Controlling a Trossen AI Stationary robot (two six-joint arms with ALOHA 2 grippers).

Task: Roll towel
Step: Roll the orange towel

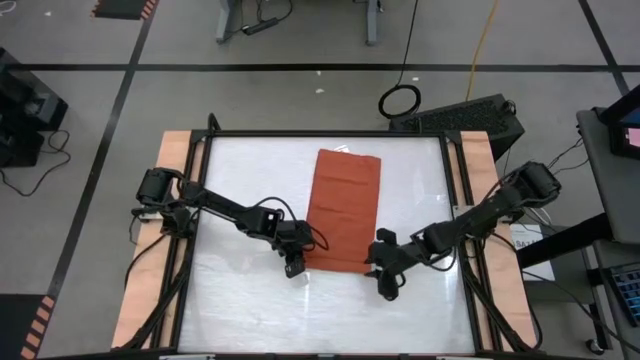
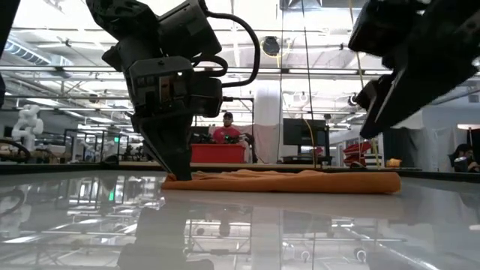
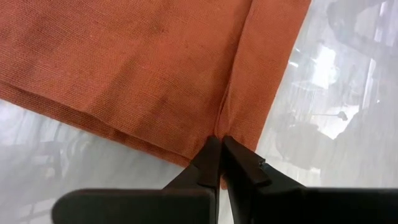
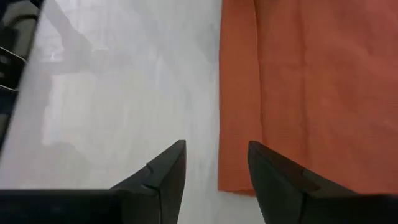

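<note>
The rust-orange towel (image 1: 343, 208) lies flat on the white tabletop, folded into a long strip that runs from the far side toward the near side. My left gripper (image 1: 296, 264) is down at the towel's near left corner and shut on its edge; it also shows in the low view (image 2: 178, 174). My right gripper (image 1: 386, 284) is open and hangs above the table by the towel's near right corner (image 4: 239, 183), touching nothing. In the low view, the right gripper (image 2: 371, 127) is well above the towel (image 2: 300, 181). My left gripper pinches the towel's near edge (image 3: 217, 129) close to the left corner between its two shut fingers, at their free ends. The fingers slant down from the table's left near side. A small crease (image 3: 233, 93) rises from the pinch. The towel lies on the table.
A black frame (image 1: 320, 134) and wooden side boards (image 1: 175, 150) border the table. A black keyboard (image 1: 460, 115) lies off to the right of the table's near part. Bare white tabletop (image 1: 330, 310) lies near the front edge. A person in red (image 2: 227, 131) is in the room behind.
</note>
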